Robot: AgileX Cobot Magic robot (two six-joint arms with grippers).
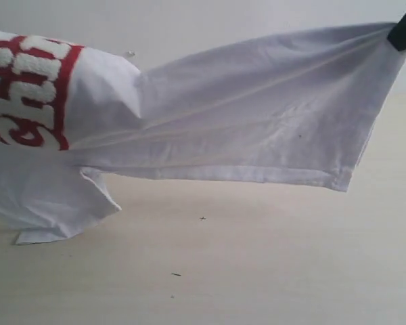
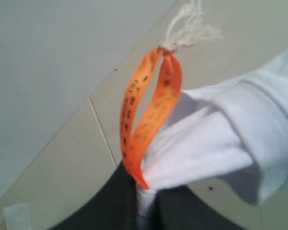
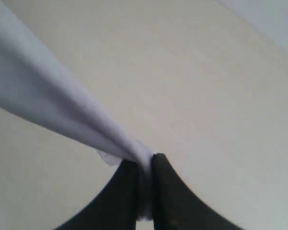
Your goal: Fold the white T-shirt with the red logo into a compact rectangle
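The white T-shirt (image 1: 257, 115) hangs stretched above the table, held up at both ends. Its red logo (image 1: 30, 88) shows at the far left of the exterior view. One sleeve (image 1: 54, 203) droops onto the table at lower left. My right gripper (image 1: 404, 30) is shut on a bunched edge of the shirt at the upper right; in the right wrist view the cloth (image 3: 48, 105) runs out from between the black fingers (image 3: 165, 191). My left gripper (image 2: 146, 201) is shut on the collar area, beside the orange neck tag (image 2: 149, 115). It is out of the exterior view.
The pale wooden table (image 1: 243, 271) lies under the lifted shirt, with a few tiny specks (image 1: 202, 218) on it. A light wall (image 1: 189, 27) rises behind. A frayed white thread tuft (image 2: 189, 28) tops the tag.
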